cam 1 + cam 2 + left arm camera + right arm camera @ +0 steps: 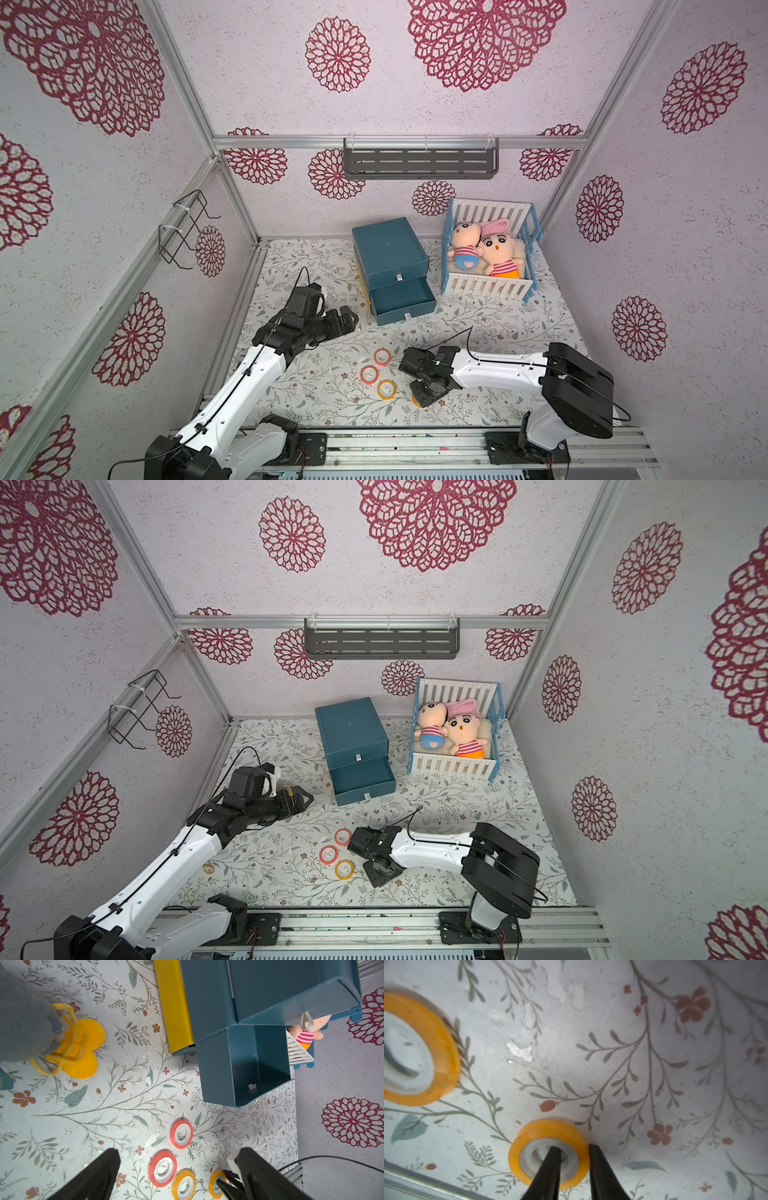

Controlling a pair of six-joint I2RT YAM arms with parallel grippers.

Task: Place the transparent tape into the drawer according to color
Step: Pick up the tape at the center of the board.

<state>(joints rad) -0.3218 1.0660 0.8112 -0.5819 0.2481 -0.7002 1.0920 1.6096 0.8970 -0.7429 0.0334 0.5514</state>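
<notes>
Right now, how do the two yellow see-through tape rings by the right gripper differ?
The straddled yellow tape ring has the fingers of the right gripper astride its wall, one in the hole, one outside; the free yellow tape ring is untouched. In a top view the free ring shows whole beside a red-orange tape ring; the straddled ring is mostly hidden under the gripper. Both are yellow with white cores, on the table cover.

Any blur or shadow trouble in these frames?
Right wrist view: soft throughout, right gripper shadows the mat beside the yellow ring. Left wrist view: mat sharp, grey blob near the lens blurred. Both top views: sharp, evenly lit.
</notes>
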